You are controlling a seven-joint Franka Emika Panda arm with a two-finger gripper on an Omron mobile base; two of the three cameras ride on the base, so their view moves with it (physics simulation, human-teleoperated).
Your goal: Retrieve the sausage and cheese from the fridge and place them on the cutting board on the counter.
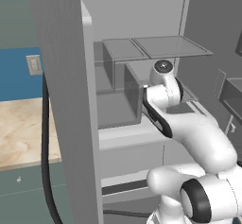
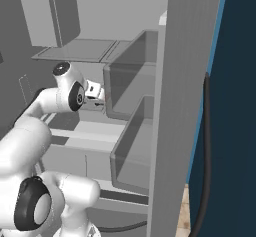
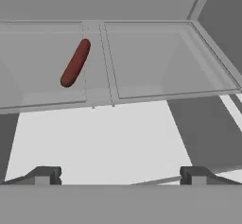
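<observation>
Figure: my arm reaches into the open fridge, both doors swung wide; the counter lies well apart, beyond the left door in the left base view.

(a) My claw is spread to its widest and pinches nothing; in the hand view its two dark fingertips stand far apart at the bottom, over a pale shelf floor.

(b) The sausage, a dark red-brown link, lies on the glass shelf ahead of me, on its left pane, close to the seam between the two panes and about midway between the back edge and the front. It lies slanted, one end toward the seam and the back, the other toward the front left. Whether it rests on the glass or shows through it from a level behind, I cannot tell. I cannot pick out the cheese or the cutting board here.

(c) Step in hand, as I judge it: the approach to the sausage. To do it well, I should shift toward the left pane, clear the shelf's front edge before descending, and roll my wrist so the jaws straddle the link across its narrow width near its middle. A grip along its length, or near one end, would likely let it pivot or slip.
</observation>
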